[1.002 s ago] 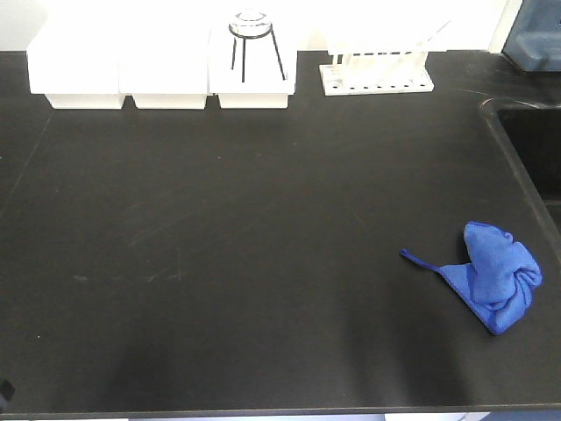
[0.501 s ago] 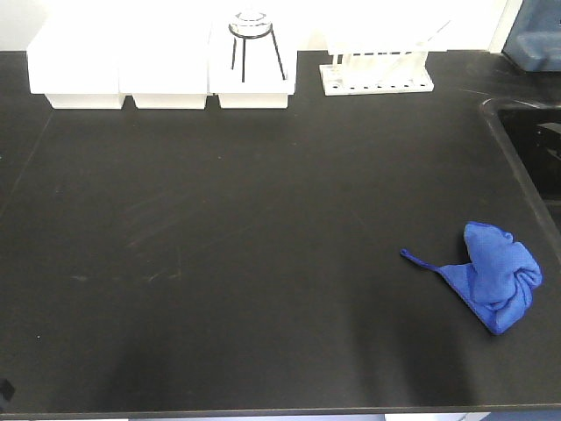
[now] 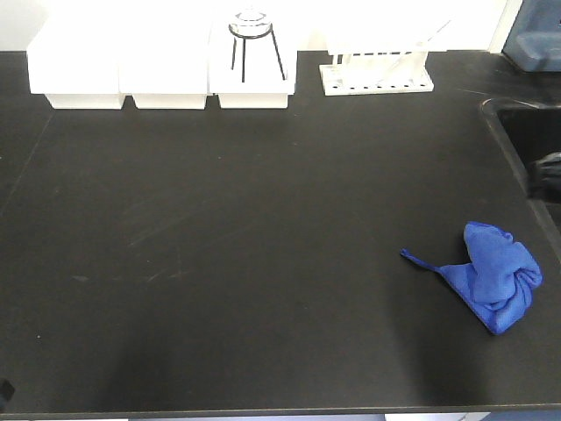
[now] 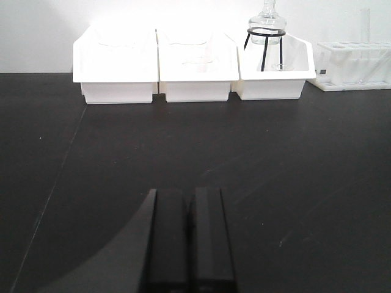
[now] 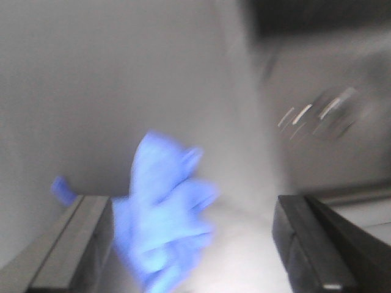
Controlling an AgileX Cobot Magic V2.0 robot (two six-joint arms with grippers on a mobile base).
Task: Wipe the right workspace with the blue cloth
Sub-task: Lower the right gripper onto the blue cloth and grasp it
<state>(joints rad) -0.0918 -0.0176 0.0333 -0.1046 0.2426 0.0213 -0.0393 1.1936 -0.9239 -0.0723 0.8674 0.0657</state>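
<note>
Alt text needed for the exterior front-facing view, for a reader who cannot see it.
A bunched blue cloth with a thin tail lies untouched near the right edge of a black bench top. Three white bins and a white tube rack line the back edge; a dark blur at the far right is the robot's right gripper.

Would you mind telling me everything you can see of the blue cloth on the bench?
The blue cloth is a small royal-blue rag, soft and microfibre-looking, bunched into a lumpy heap with folds. A thin string-like tail trails from it toward the front view's left. It lies flat on the black bench top, near the right edge. Only the bench touches it; the right gripper is open and apart from it.
</note>
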